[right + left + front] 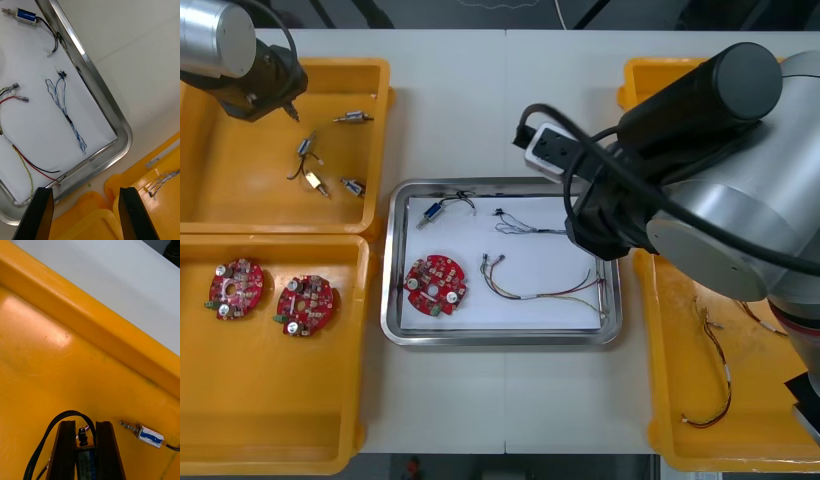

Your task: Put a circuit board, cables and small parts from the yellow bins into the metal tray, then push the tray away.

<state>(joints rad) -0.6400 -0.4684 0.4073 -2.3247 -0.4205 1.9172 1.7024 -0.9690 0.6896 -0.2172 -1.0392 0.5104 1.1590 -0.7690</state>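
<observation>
At the far left, the left fingers (66, 450) are raised above the far left yellow bin (240, 190). They are closed on a small metal part (84, 455) with a blue-labelled body, and stand apart only by its width. A black cable (56, 422) loops up from that part around one finger. Below them a second part (145, 435) lies flat on the bin floor, and more loose small parts (353, 118) are scattered nearby. The near left bin (270, 400) holds two round red circuit boards (235, 288), side by side and apart.

The light bench (500, 110) has a thin seam running away from the robot. Beyond its far edge the floor is dark.

The metal tray (500, 338) sits in the middle between the bins, white inside. In it lie a tray circuit board (436, 283) at the near left and a blue-bodied part (430, 211) with a short black lead at the far left. A twisted blue and white cable (65, 116) lies at the far right, and a red and yellow cable (23, 165) curves across the near right.

The right fingers (39, 213) stand wide apart with nothing between them, above the rims of the right bins just beside the tray's far right corner. One right bin (165, 165) holds another twisted cable (163, 182), and the near right bin (680, 330) holds spare red and yellow cables (715, 365).
</observation>
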